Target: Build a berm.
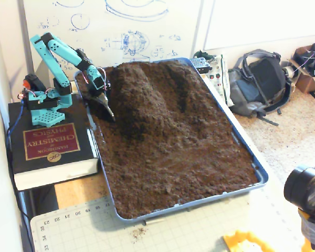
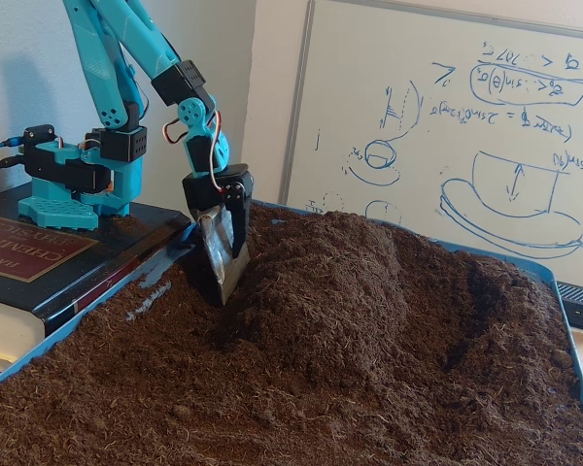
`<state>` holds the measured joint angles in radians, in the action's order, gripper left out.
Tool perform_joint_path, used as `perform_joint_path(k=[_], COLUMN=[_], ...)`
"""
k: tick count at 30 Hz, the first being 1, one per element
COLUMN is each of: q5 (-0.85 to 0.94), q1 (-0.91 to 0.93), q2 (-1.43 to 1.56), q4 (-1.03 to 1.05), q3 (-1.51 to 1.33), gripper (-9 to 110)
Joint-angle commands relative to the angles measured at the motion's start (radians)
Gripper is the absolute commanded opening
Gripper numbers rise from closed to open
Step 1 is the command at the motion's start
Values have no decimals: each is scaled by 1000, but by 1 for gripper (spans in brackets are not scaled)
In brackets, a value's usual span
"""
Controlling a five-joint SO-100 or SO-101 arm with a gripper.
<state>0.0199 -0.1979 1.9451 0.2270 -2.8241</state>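
One raised berm (image 1: 142,92) (image 2: 340,282) of dark crumbly soil runs along the far half of a blue tray (image 1: 247,152) (image 2: 165,260), surrounded by flatter soil. At its left foot in both fixed views, the teal arm's gripper (image 1: 106,110) (image 2: 223,277) presses a silver, scoop-like blade into the dirt; whether it is open cannot be told. Beside the tray, the arm's base stands on a thick book (image 1: 50,149) (image 2: 24,254). A whiteboard (image 1: 126,29) (image 2: 447,126) stands behind.

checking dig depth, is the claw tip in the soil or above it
In the soil: the claw tip is sunk at the berm's left foot in both fixed views.
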Motion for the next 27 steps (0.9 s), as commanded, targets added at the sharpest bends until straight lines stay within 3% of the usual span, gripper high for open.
perform_joint_path(k=[1, 11, 19, 27], q5=[-2, -3, -5, -20], q1=[-2, -2, -15, -126], q2=[-21, -106, -97, 104], q4=[-58, -63, -63, -63], q3=[152, 374, 357, 224], gripper=[0, 0, 0, 0])
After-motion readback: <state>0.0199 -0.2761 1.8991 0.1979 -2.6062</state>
